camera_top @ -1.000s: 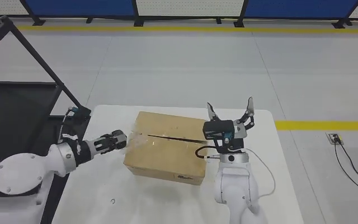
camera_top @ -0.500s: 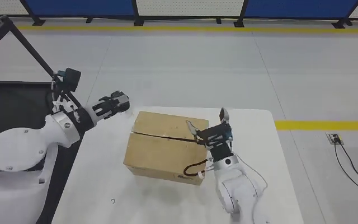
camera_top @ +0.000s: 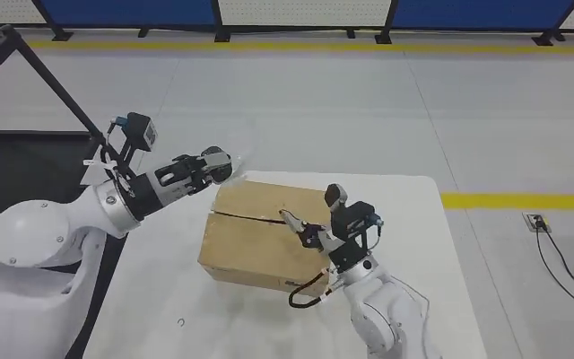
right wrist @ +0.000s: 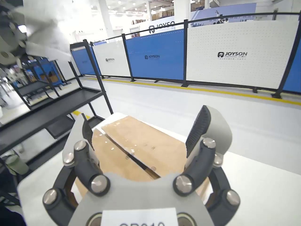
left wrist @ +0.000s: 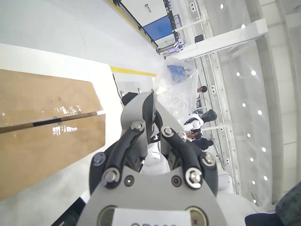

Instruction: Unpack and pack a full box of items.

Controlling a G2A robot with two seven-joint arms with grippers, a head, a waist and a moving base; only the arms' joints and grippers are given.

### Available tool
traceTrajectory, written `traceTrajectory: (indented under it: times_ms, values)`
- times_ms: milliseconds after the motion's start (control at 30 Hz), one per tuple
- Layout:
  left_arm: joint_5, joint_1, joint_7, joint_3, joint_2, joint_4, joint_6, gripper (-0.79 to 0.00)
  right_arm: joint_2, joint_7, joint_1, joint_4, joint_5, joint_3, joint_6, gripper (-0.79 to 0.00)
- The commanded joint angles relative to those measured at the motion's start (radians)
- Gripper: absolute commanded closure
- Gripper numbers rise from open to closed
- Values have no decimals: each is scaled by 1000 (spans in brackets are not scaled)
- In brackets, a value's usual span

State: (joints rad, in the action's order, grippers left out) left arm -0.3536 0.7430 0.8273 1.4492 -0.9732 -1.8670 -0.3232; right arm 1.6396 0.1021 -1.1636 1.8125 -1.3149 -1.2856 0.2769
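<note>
A closed brown cardboard box with a slit along its top seam sits in the middle of the white table. My left gripper hangs above the box's far left corner, shut on a crumpled piece of clear plastic film. The left wrist view has the film sticking out past the closed fingertips, with the box below. My right gripper is open over the right end of the box. Its fingers frame the box top with nothing between them.
A black metal shelf rack stands off the table's left side, also dark at the top view's left edge. Blue and white fence panels line the far floor. Bare tabletop lies right of and in front of the box.
My left gripper rose from the box's left side to above its far left corner, carrying the clear film. My right gripper swung from beside the box to over its right end.
</note>
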Motion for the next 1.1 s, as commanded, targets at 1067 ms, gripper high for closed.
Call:
traceTrajectory:
  times_ms: [1067]
  values:
    - [95,40,-55,-142,-7,-7,94,0,-15,112,-13,104,417,61,-44,-637]
